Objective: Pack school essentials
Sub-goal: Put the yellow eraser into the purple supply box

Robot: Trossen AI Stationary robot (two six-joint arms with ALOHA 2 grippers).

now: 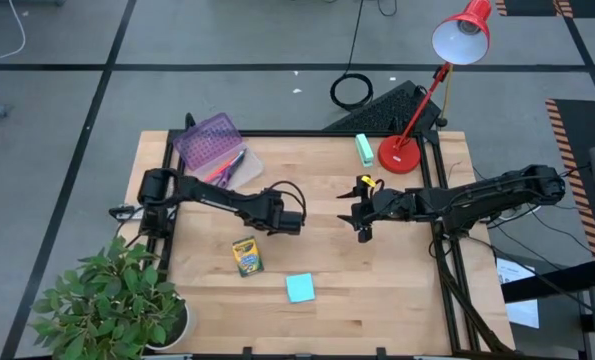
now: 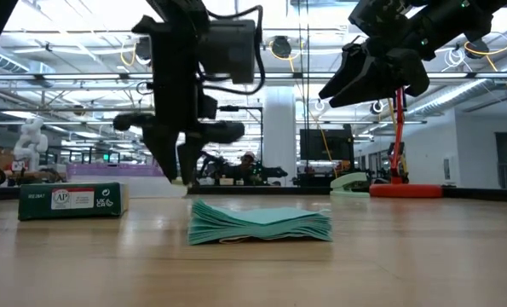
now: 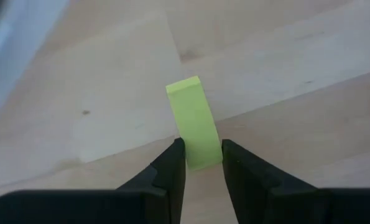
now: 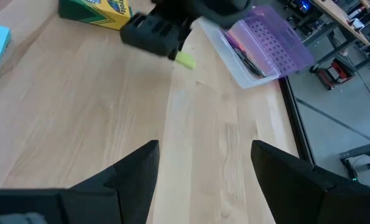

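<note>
My left gripper [image 3: 203, 152] is over the table's middle [image 1: 289, 222], shut on a small yellow-green eraser [image 3: 194, 118]. My right gripper [image 4: 203, 162] stands open to the right of it [image 1: 362, 215], raised above the table and holding nothing. The yellow-green crayon box [image 1: 247, 257] lies flat near the front. Beside it, the light-blue sticky-note pad [image 1: 299, 288] lies flat too. A clear case with a purple lid [image 1: 212, 145] rests open at the far left, with pens inside [image 4: 247, 56]. My left gripper pinches the eraser between its two fingers, on its two long sides at one end [image 3: 202, 154]. The rest of the eraser sticks out past the fingertips. The fingers point down [image 2: 181, 166]. The eraser seems to hang just clear of the wood.
A mint-green block [image 1: 364, 148] and the red desk lamp's base [image 1: 400, 153] stand at the far right. A potted plant [image 1: 117, 300] overhangs the near left corner. Bare wood [image 1: 397, 280] lies at the near right.
</note>
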